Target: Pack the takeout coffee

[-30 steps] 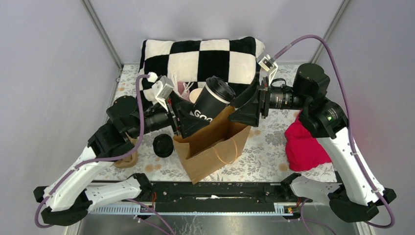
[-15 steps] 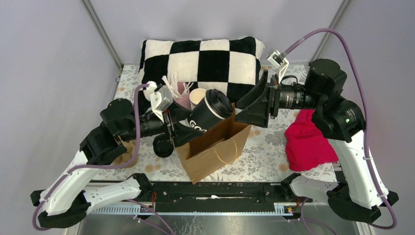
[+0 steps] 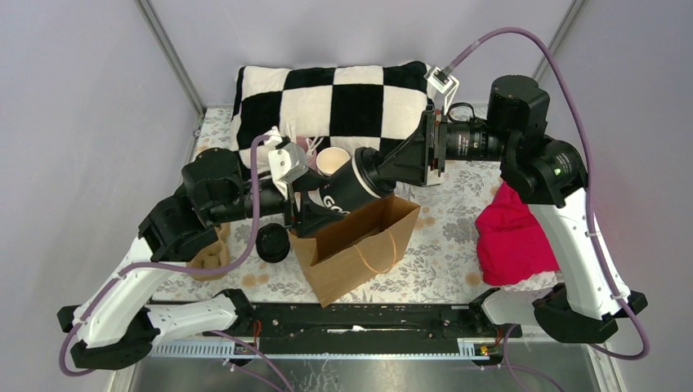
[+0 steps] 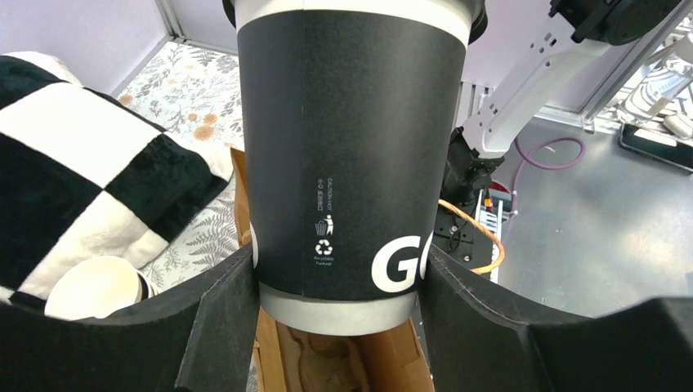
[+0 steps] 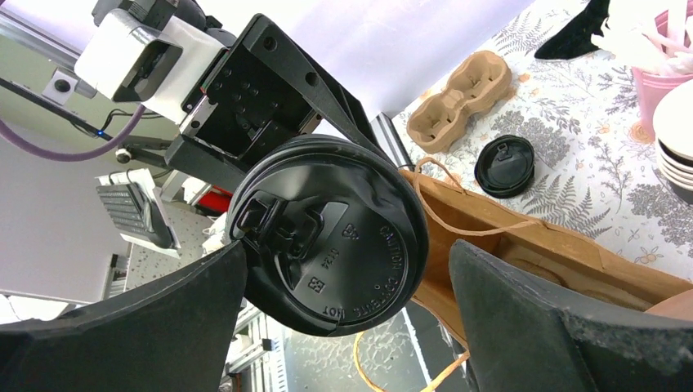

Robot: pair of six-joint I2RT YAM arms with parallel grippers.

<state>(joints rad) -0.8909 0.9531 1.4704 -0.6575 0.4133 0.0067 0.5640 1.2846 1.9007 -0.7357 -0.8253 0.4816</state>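
Note:
The takeout coffee, a black cup with white lettering and a black lid, hangs tilted above the mouth of the brown paper bag. My left gripper is shut on the cup's lower part; in the left wrist view both fingers press the cup near its base, with the bag's inside below. My right gripper stands open around the lid end. In the right wrist view the lid sits between the spread fingers, near one finger and well off the other.
A checkered pillow lies at the back. A stack of lidless cups and a pink holder stand behind the bag. A lone black lid and a cardboard carrier lie left; a red cloth lies right.
The left arm lowered the cup toward the bag's mouth and tipped it further. The right gripper pulled back a little, then came left, and its open fingers now flank the lid.

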